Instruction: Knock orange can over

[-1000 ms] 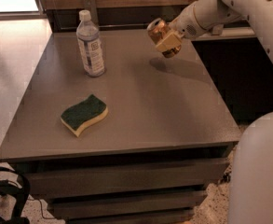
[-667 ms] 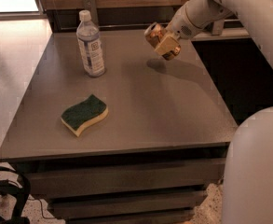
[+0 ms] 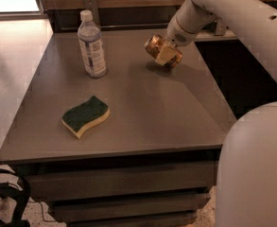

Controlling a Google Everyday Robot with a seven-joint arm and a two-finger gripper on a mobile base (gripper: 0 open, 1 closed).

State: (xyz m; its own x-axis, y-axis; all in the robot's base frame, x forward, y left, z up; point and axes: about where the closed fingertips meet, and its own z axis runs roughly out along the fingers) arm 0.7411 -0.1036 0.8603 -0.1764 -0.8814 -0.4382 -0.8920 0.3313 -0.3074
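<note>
The orange can (image 3: 153,44) is a small orange-gold metal can. It is tilted on its side at the back right of the grey table (image 3: 166,112), just above the surface, with its shadow beneath it. My gripper (image 3: 166,56) comes down from the upper right on the white arm and is shut on the can. One cream finger (image 3: 165,56) lies across the can's front. The other finger is hidden behind the can.
A clear water bottle (image 3: 91,45) with a white cap stands at the back left of the table. A green and yellow sponge (image 3: 86,116) lies at the front left. A dark counter edge and wood wall run behind the table. My white body (image 3: 256,174) fills the lower right.
My gripper has moved down and slightly left with the tilted can, bringing it closer to the table surface. The bottle and sponge have not moved.
</note>
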